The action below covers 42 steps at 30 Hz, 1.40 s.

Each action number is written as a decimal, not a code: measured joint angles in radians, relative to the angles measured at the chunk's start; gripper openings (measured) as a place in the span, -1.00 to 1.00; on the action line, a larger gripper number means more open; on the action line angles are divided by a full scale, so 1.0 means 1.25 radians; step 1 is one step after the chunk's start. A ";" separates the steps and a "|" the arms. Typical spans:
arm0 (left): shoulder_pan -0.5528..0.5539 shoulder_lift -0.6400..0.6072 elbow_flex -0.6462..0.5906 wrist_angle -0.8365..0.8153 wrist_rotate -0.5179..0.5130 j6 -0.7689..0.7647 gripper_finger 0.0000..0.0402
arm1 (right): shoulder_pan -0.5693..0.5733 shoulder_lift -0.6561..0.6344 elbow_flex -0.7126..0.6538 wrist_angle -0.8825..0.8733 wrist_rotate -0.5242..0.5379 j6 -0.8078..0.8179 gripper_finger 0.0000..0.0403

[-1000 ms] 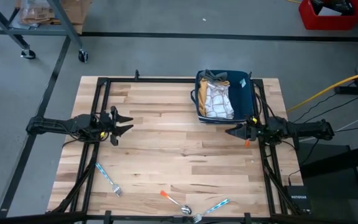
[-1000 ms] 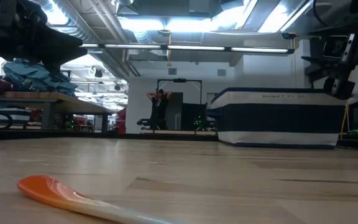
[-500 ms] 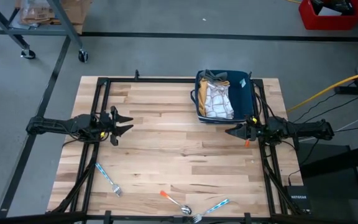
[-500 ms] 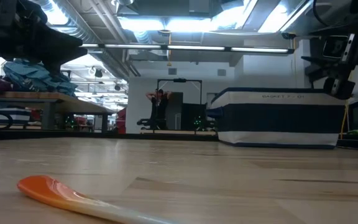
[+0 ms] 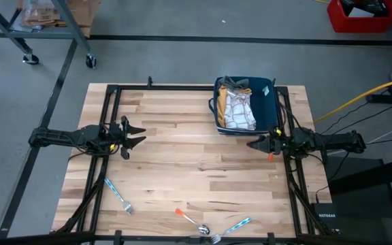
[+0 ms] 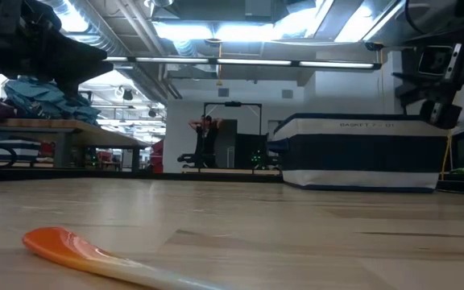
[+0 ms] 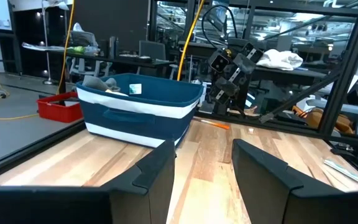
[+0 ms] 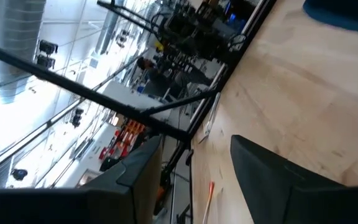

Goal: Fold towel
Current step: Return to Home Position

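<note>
A: Where do the towels (image 5: 239, 109) lie from each tool?
B: In the bin (image 5: 278, 102), stacked, the white one uppermost. The bin sits near the right tool (image 5: 256, 143), off to its side, with its long axis across the line that tool points along. It is well apart from the left tool (image 5: 133, 135).
A: Is either tool holding anything?
B: No. Both stand part open and empty at opposite edges of the worktop (image 5: 182, 163), facing each other. I judge no towel outside the bin is left to grasp, only parking.
</note>
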 joint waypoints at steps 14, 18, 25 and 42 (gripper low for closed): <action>0.000 0.000 0.000 0.000 0.000 0.000 -0.24 | 0.000 0.000 -0.001 -0.006 -0.005 -0.343 -0.03; 0.000 0.000 0.000 0.000 0.000 0.000 -0.24 | 0.000 0.000 -0.001 -0.006 -0.005 -0.316 -0.03; 0.000 0.000 0.000 0.000 0.000 0.000 -0.24 | 0.000 0.000 -0.001 -0.006 -0.001 -0.307 -0.03; 0.000 0.000 0.000 0.000 0.000 0.000 -0.24 | 0.000 0.000 -0.001 -0.008 0.000 -0.305 -0.03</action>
